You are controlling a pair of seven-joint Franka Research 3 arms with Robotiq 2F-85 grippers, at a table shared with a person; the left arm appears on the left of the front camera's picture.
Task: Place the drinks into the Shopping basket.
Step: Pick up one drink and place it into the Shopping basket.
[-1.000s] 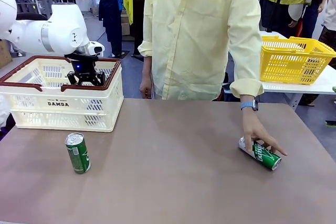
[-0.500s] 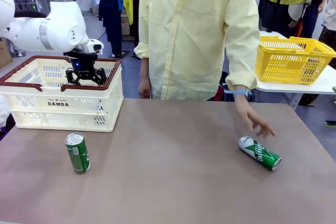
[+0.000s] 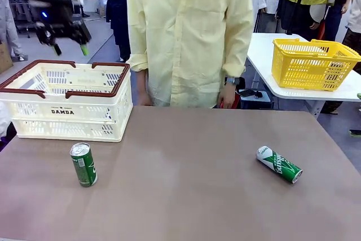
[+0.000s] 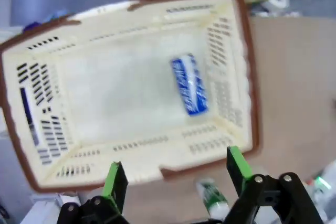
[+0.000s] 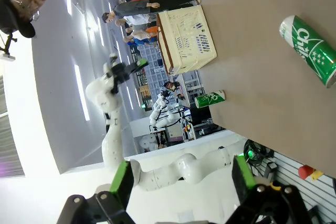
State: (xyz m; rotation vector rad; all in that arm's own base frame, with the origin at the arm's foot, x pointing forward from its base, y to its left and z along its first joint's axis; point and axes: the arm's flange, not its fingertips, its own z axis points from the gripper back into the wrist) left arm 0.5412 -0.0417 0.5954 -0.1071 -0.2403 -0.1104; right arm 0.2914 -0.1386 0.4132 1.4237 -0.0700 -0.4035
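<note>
A brown tabletop (image 3: pixel 180 196) seen from the robot's side, with a person in a pale yellow shirt (image 3: pixel 189 32) standing at the far edge, arms down.

At far left on the tabletop sits the Shopping basket (image 3: pixel 62 111), a cream slotted crate with a dark red-brown rim. The left gripper (image 3: pixel 70 46) hangs in the air above the crate, well clear of the rim. Its green-padded fingers are spread wide and hold nothing. The left wrist view looks straight down between the spread fingers of the left gripper (image 4: pixel 177 174) into the Shopping basket (image 4: pixel 252 77), where a blue can (image 4: pixel 190 86) lies on its side on the floor.

A green can (image 3: pixel 83 165) stands upright on the tabletop just in front of the crate, near left. A second green can (image 3: pixel 279 164) lies on its side at the right, well apart from the first.

The right gripper (image 5: pixel 182 177) is wide open with nothing between its fingers; beyond it lie the tipped can (image 5: pixel 308 50) and the crate (image 5: pixel 186 40).

A yellow plastic basket (image 3: pixel 313 63) sits on a separate white tabletop at far right.
</note>
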